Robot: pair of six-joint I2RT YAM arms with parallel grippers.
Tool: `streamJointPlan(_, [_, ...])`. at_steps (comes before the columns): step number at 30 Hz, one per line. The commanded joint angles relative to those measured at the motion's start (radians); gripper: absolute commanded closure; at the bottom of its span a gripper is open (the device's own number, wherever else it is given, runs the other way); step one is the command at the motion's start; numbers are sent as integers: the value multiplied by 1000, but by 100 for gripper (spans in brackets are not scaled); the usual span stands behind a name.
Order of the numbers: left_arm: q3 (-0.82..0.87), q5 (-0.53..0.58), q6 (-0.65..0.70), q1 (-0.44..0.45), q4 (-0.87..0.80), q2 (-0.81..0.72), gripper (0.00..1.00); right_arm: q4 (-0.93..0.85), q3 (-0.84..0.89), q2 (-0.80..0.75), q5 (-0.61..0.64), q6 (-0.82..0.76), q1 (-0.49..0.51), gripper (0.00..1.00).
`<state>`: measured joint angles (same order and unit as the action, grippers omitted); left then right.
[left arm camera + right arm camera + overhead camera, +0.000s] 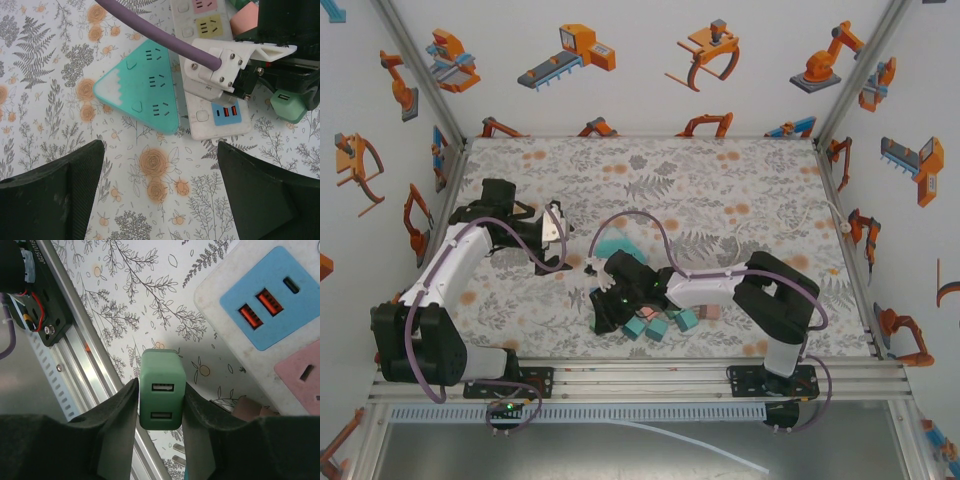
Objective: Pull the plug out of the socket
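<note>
Green plug (161, 389), clamped by its sides in the right gripper (160, 392) at lower centre, USB face toward the lens, lies apart from the white strip (212, 292) at upper right; left gripper (161, 150) gapes wide, farther off.

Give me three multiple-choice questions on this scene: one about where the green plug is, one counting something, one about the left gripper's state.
1. Where is the green plug? A lying loose, untouched; B between the right gripper's fingers; C hanging by a cord.
2. How many USB ports are on its face? A one; B four; C two.
3. The left gripper is: A open; B shut empty; C shut on the plug.
Answers: B, both fingers press its sides; C, two slots show; A, its fingers stand wide apart with nothing between.
</note>
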<state>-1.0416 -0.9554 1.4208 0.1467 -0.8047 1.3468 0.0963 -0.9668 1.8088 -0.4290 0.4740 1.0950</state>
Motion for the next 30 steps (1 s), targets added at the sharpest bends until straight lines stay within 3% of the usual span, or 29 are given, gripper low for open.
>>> streamJointPlan(1, [-20, -37, 31, -7, -21, 5, 14, -23, -26, -4, 19, -8, 6, 59])
streamJointPlan(10, [-18, -39, 32, -7, -14, 13, 14, -4, 29, -66, 70, 0, 5, 52])
streamJointPlan(20, [-17, -52, 32, -12, -6, 10, 14, -57, 86, -231, 120, -39, 5, 52])
streamJointPlan(24, [-14, -78, 9, -15, 17, 2, 14, -86, 79, -347, 274, -115, 0, 51])
streamJointPlan(30, [39, -140, -78, -19, 180, -51, 7, -66, 67, -490, 673, -400, -39, 43])
